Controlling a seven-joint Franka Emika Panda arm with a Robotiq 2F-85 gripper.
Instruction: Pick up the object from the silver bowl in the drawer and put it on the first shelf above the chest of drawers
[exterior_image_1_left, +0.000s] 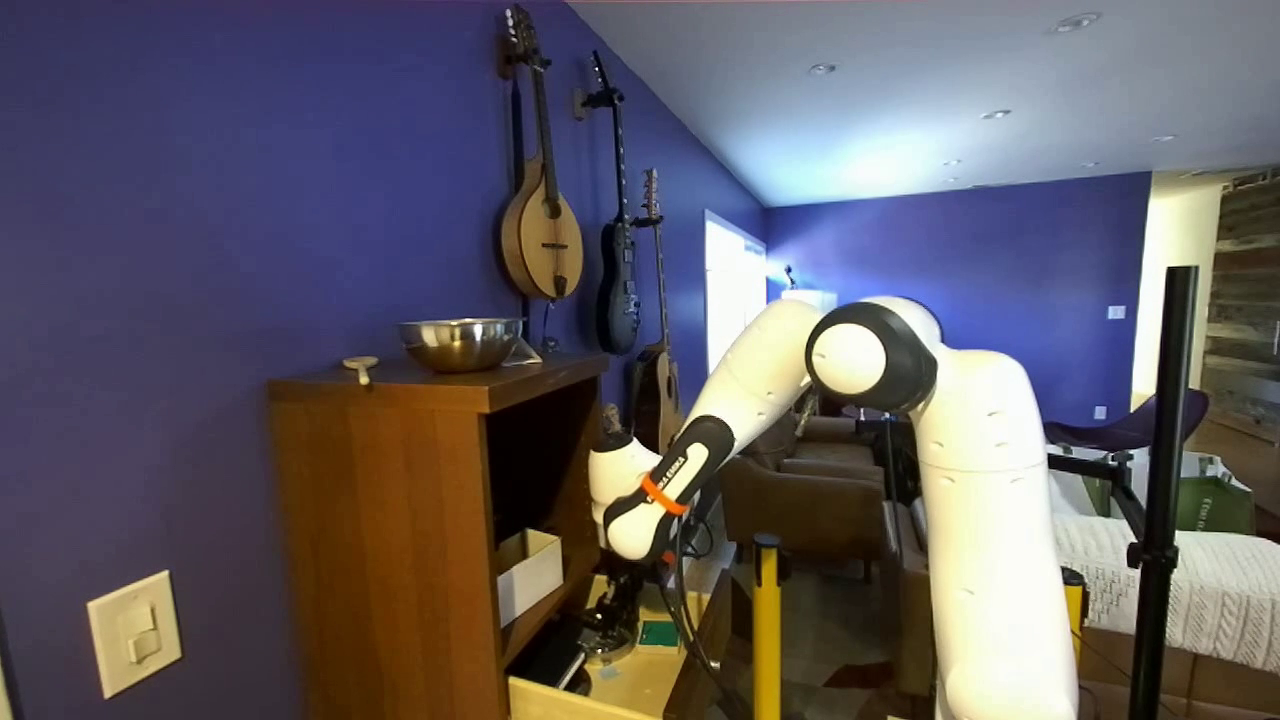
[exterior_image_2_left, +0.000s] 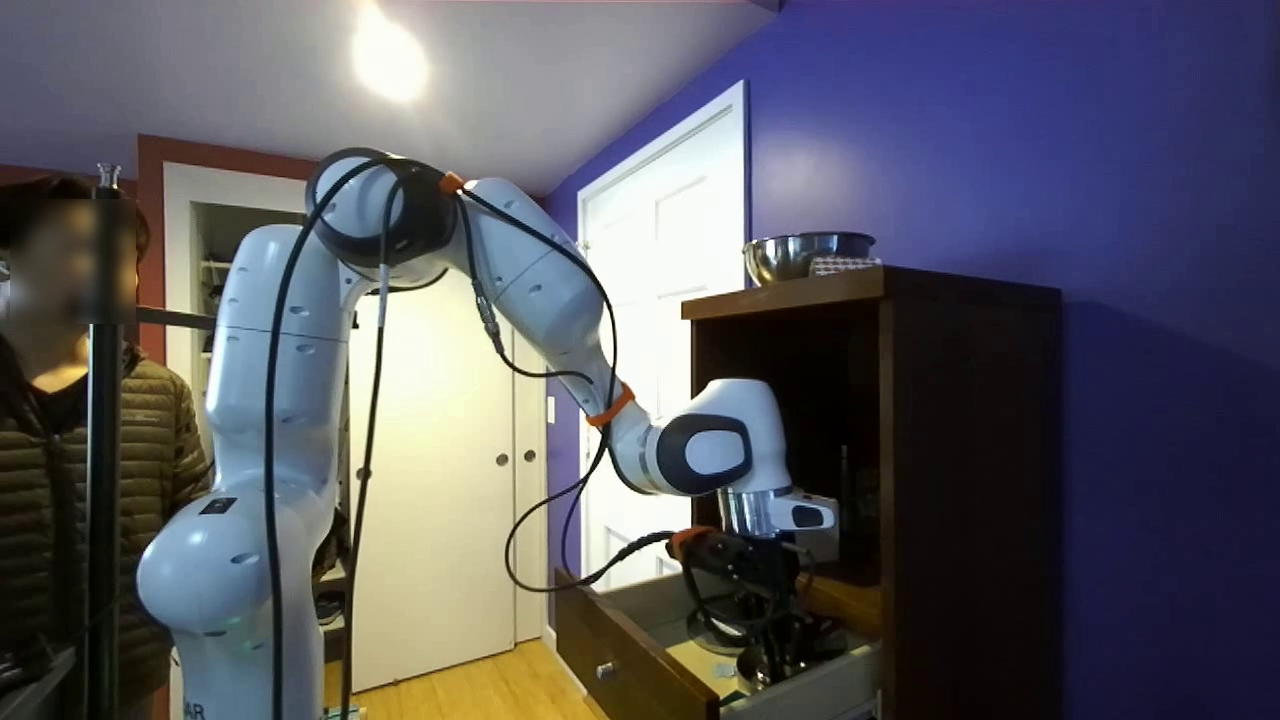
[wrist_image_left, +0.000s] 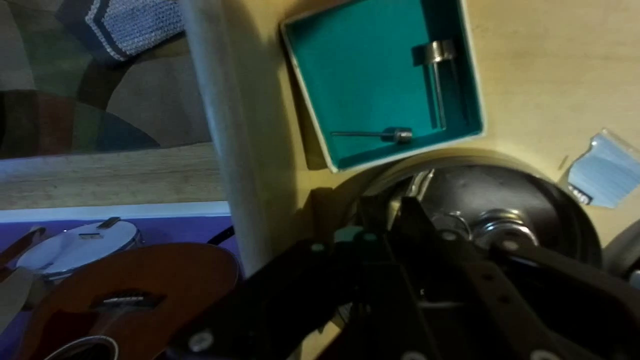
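The silver bowl (wrist_image_left: 505, 187) lies in the open drawer (wrist_image_left: 540, 65); it also shows in both exterior views (exterior_image_1_left: 606, 654) (exterior_image_2_left: 750, 668). Shiny round metal (wrist_image_left: 505, 227) shows inside it. My gripper (wrist_image_left: 391, 207) points down into the bowl, its dark fingertips close together with a narrow gap. A pale, silvery strip (wrist_image_left: 421, 186) shows at the tips; whether it is held or a reflection I cannot tell. The brown chest of drawers (exterior_image_1_left: 390, 540) has a dark open cubby, the first shelf (exterior_image_1_left: 525, 450), above the drawer; its floor board shows in an exterior view (exterior_image_2_left: 850, 600).
A teal-lined box (wrist_image_left: 370, 80) with small metal pieces sits beside the bowl. A blue scrap (wrist_image_left: 605, 170) and another dark round item (wrist_image_left: 625, 252) lie nearby. A white box (exterior_image_1_left: 530, 575) stands on the shelf. A large metal bowl (exterior_image_1_left: 462, 345) sits on top.
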